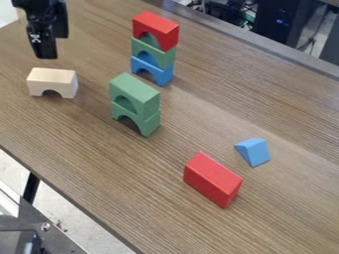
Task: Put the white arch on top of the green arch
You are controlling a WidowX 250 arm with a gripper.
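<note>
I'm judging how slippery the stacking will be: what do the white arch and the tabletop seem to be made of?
The white arch looks like smooth, matte wood, judging by its creamy tan tone and crisp edges, though no clear grain confirms it. The tabletop seems to be wood-grain laminate, given its even brown streaks and soft sheen; veneer is also possible.

Here on the wood-grain tabletop (86,144), the white arch (53,78) sits near the pincer (49,44); a blue arch (163,76) and the lower green arch (151,123) stand farther from it, and well away lie a red block (213,173) and a blue wedge (256,151).
</note>
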